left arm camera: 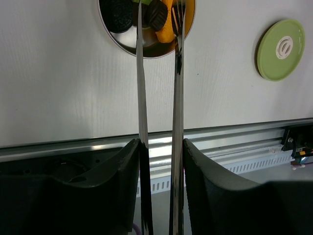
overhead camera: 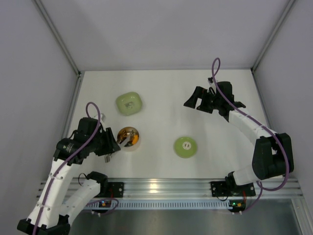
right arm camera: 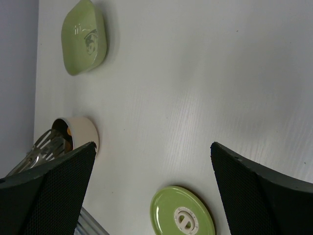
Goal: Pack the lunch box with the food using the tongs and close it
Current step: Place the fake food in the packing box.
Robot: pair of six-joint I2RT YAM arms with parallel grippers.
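Note:
The steel lunch box stands at the near left of the table and holds the food: orange pieces and dark pieces. My left gripper is shut on the tongs, one finger against each thin arm. The arms stand slightly apart, their tips over the box's opening among the food. The green lid lies flat to the right of the box. My right gripper hovers open and empty at the far right, well above the lid.
A pale green rounded-square dish sits behind the lunch box. The aluminium rail runs along the near table edge, just on the near side of my left gripper. White walls close in the table on the left, right and back.

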